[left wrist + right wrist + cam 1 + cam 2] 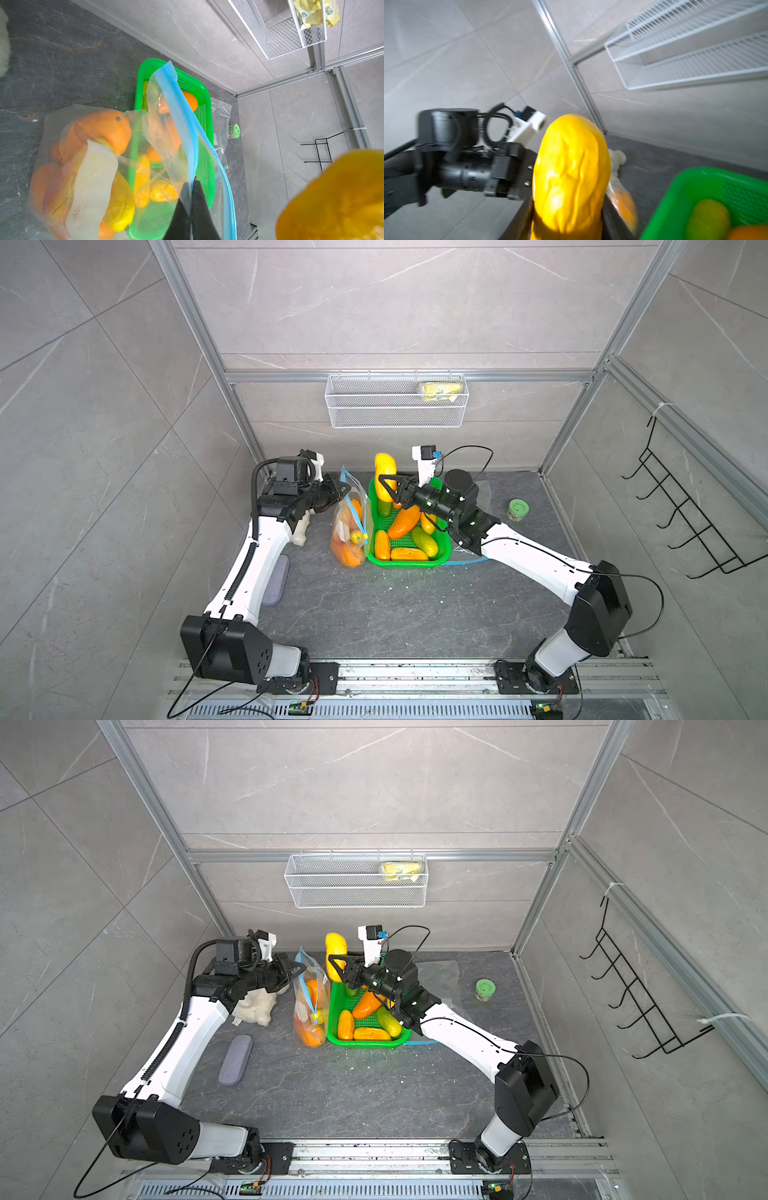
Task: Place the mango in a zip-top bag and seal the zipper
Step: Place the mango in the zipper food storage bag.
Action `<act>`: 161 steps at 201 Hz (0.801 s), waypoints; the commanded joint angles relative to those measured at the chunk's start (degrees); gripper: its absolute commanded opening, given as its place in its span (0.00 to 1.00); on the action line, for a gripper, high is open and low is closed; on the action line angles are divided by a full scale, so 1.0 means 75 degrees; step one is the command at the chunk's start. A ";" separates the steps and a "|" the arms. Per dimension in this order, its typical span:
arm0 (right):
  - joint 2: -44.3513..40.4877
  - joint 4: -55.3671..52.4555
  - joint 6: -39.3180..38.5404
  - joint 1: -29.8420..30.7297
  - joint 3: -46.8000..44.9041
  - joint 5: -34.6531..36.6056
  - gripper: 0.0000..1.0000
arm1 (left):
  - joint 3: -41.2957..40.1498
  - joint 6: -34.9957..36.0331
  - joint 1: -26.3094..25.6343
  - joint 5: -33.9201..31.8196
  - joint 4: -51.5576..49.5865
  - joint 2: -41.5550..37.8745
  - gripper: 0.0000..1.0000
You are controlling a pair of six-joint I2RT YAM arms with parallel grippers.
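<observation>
The left gripper point(343, 489) pinches the zip-top bag point(351, 531) rim; the right gripper point(388, 488) clamps the yellow mango point(385, 466) near the counter's point(415, 614) back edge.

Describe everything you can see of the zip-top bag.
The zip-top bag is clear soft plastic with a blue zipper strip along its mouth and a white label panel. It stands on the dark tabletop beside the green basket, mouth unsealed and lifted, with orange and yellow mangoes inside. The left pincer is shut on one lip of the mouth.
</observation>
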 commanded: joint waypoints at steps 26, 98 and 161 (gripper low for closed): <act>0.0830 0.1734 -0.0042 0.0500 0.0331 -0.0581 0.30 | 0.0090 -0.0083 0.0054 0.0331 0.0432 -0.0058 0.00; 0.1438 0.0053 -0.0826 0.0684 0.0772 0.1058 0.29 | 0.0043 -0.0087 0.0054 0.0349 0.0456 -0.0176 0.00; 0.1607 -0.1270 -0.1683 0.0722 0.1267 0.1836 0.53 | 0.0011 -0.0052 0.0054 0.0296 0.0432 -0.0194 0.00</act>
